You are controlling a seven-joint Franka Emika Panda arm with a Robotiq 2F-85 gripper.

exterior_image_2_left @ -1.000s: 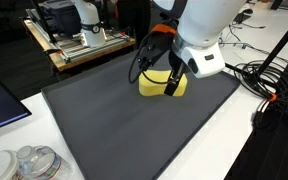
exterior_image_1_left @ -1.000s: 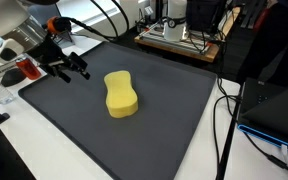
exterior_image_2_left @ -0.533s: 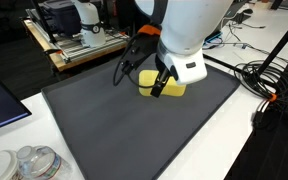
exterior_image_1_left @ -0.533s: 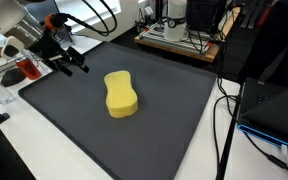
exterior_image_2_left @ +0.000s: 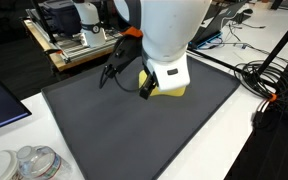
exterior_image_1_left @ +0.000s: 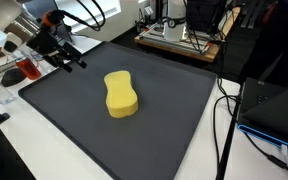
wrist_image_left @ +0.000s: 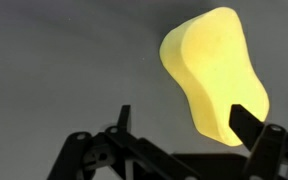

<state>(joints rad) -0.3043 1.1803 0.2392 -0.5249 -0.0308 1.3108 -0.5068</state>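
Yellow sponge (exterior_image_1_left: pixel 121 93), peanut-shaped with a pinched waist, lies flat near the middle of the dark grey mat (exterior_image_1_left: pixel 164 125) on the white tabletop (exterior_image_1_left: pixel 44 150). Your gripper (exterior_image_1_left: pixel 72 62) hangs above the mat, well apart from the sponge, empty, its fingers (wrist_image_left: pixel 246 125) spread wide with nothing between them. In the wrist view the sponge (wrist_image_left: pixel 212 72) sits ahead of the fingers and off to one side, so you are not lined up over it. In an exterior view the white arm body hides most of the sponge (exterior_image_2_left: pixel 174 90); only a yellow sliver shows. Judging by the look, it is foam: light, soft, compressible, not fragile, and not slippery on a mat like this. It will likely squash under the fingers rather than slide out. Best hold is probably across the narrow waist, fingers on the two long sides, coming straight down. A red object (exterior_image_1_left: pixel 14 73) and clear containers (exterior_image_2_left: pixel 29 163) sit off the mat, clear of the sponge.
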